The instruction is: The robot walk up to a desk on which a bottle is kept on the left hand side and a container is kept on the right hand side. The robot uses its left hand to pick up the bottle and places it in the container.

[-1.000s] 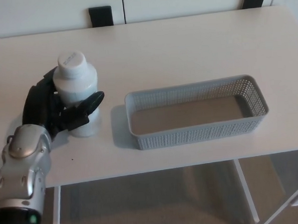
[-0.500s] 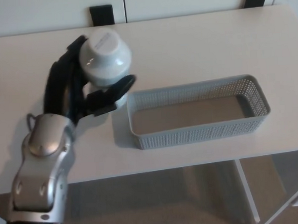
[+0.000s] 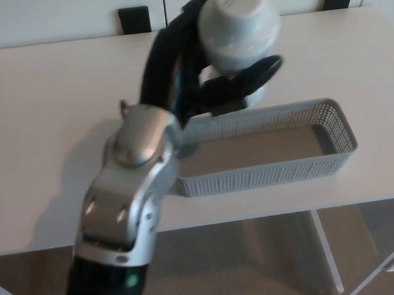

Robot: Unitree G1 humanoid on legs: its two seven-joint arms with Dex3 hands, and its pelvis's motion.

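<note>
My left hand (image 3: pixel 200 74) is shut on a white bottle (image 3: pixel 238 28) with a white cap, holding it high in the air. The bottle hangs above the left half of the grey perforated container (image 3: pixel 271 173), close to the camera and a little blurred. The black fingers wrap the bottle's lower body and the thumb (image 3: pixel 259 71) crosses its front. The silver forearm (image 3: pixel 133 190) rises from the bottom left and covers the container's left end. The container's inside shows nothing in it. My right hand does not show.
The container lies on a white desk (image 3: pixel 49 96), near its front edge. Two black brackets (image 3: pixel 134 20) sit at the desk's far edge against a white wall. Desk legs and floor show below the front edge.
The left hand has lifted the bottle off the desk and carried it up and to the right, from the desk's left side to above the container.
</note>
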